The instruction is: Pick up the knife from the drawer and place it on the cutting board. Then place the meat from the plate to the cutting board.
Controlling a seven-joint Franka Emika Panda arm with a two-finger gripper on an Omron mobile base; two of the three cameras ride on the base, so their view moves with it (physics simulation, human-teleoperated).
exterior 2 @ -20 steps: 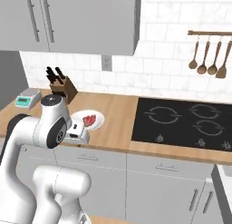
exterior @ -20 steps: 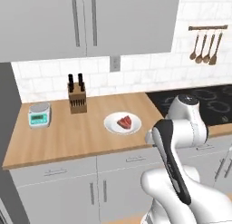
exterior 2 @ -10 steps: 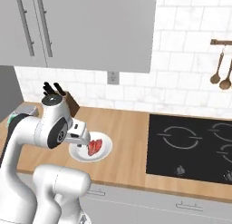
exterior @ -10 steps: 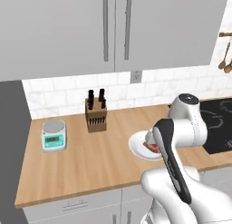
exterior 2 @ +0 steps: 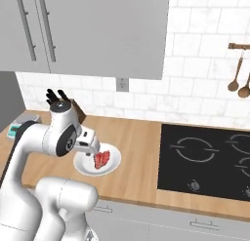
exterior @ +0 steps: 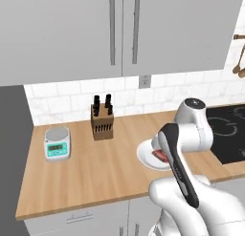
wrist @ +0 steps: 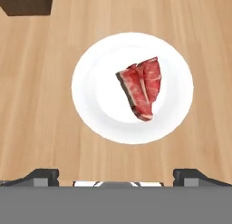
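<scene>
We see the meat (wrist: 142, 92), a red slab with pale streaks, lying on the white plate (wrist: 93, 105), a little off the plate's middle. The plate sits on the wooden worktop (exterior: 95, 177), near its front edge and just left of the black cooktop (exterior 2: 205, 157); in the right base view the meat (exterior 2: 101, 159) shows on the plate (exterior 2: 111, 168) beside the arm's wrist. Our gripper (wrist: 116, 177) hangs above the plate, looking straight down at it, its two dark fingertips (wrist: 43, 175) spread wide apart and holding nothing; neither touches plate or meat. Toward the worktop's back edge stands a wooden knife block (exterior: 102, 123) with black-handled knives, and farther toward the left end rests a small white digital scale (exterior: 58, 143) with a green display. Grey wall cabinets (exterior: 119, 34) hang above, and wooden spoons (exterior 2: 239, 81) hang on the tiled wall over the cooktop.
</scene>
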